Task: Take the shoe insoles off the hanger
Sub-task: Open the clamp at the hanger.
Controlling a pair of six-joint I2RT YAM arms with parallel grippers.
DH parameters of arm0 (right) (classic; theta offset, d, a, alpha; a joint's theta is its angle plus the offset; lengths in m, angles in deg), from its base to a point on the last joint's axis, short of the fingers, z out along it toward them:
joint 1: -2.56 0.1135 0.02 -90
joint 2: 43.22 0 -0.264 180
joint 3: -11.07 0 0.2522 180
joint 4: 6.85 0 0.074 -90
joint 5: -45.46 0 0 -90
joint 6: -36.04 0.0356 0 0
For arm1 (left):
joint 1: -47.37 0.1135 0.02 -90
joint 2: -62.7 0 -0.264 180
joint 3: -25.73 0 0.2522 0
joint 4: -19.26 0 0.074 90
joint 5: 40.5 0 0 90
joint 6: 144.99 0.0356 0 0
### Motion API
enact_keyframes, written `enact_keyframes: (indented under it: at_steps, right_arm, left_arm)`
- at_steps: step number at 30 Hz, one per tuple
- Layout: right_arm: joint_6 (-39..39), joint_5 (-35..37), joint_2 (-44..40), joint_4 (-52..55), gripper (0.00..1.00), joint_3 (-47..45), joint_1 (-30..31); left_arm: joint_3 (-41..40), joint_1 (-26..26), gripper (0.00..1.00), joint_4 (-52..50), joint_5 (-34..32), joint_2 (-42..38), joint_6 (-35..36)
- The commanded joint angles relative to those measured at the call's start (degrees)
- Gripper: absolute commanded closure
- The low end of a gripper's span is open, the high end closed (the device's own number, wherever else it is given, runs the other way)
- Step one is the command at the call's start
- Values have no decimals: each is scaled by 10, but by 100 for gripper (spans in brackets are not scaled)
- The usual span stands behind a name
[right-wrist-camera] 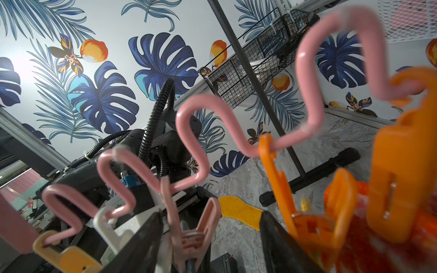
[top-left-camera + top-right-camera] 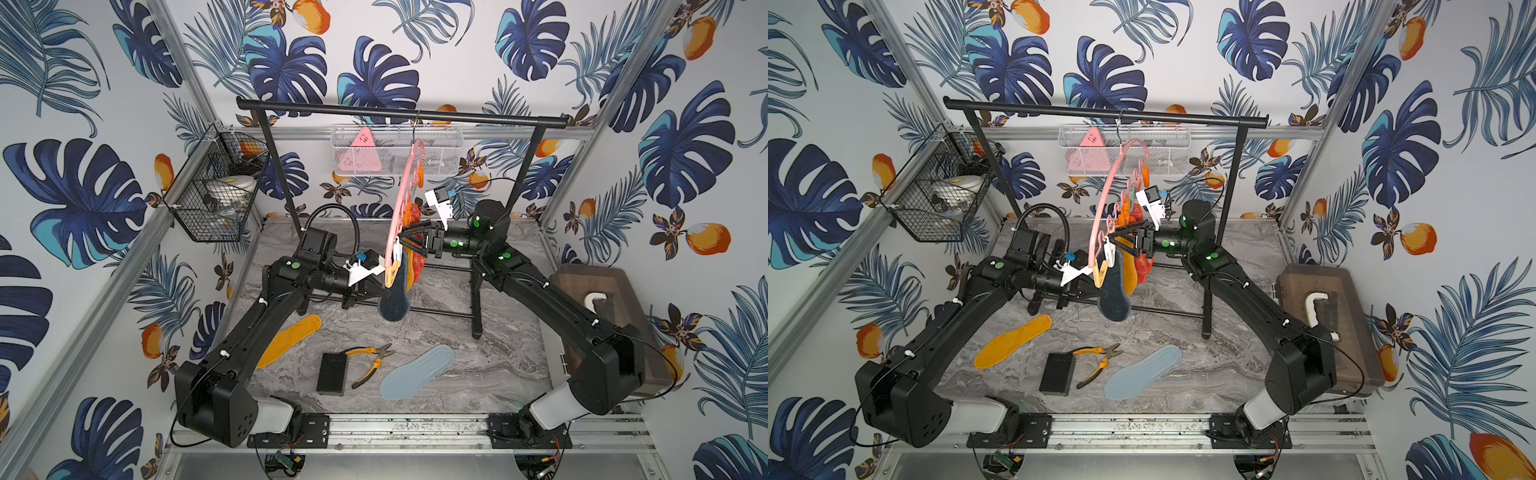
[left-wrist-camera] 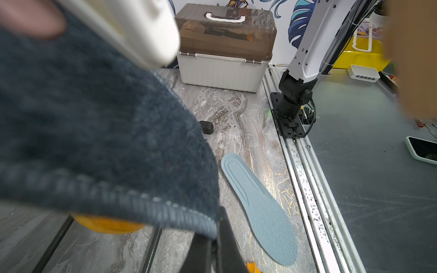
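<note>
The dark grey insole (image 3: 106, 130) is fuzzy cloth with a stitched rim; the light blue insole (image 3: 260, 208) looks matt, finely dimpled foam. The hanger (image 1: 308, 94) and its pegs (image 1: 399, 170) are glossy plastic. The tabletop (image 2: 478, 353) is smooth, marble-patterned.

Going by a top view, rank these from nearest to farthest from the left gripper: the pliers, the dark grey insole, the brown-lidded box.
1. dark grey insole: pinched at its edge by the left gripper, hanging above the table.
2. pliers: lying on the table below, toward the front rail.
3. brown-lidded box: by the wall on the robot's right, beyond the right arm.
</note>
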Motion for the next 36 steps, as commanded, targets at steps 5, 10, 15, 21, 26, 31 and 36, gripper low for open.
enact_keyframes:
  at_steps: [5, 10, 15, 21, 26, 31, 36]
  right_arm:
    - [51, -45, 14, -81, 36, 6, 1]
    - [50, -42, 15, -88, 46, 10, 1]
    - [40, -40, 18, -77, 57, 20, 1]
    - [14, -30, 12, -51, 70, 16, 1]
    - [-15, -11, 5, -20, 73, 11, 1]
    - [-47, 13, 1, 18, 70, 16, 1]
    - [-72, 47, -6, 48, 46, 12, 1]
  left_arm:
    - [15, 7, 100, -38, 18, 6, 28]
    - [19, 9, 100, -45, 19, 9, 33]
    - [25, 12, 100, -59, 18, 12, 40]
    - [18, 20, 100, -57, 13, 6, 33]
    - [11, 27, 100, -63, 11, 6, 35]
    - [-7, 30, 100, -79, -19, 1, 46]
    - [-37, 44, 100, -98, -107, -13, 50]
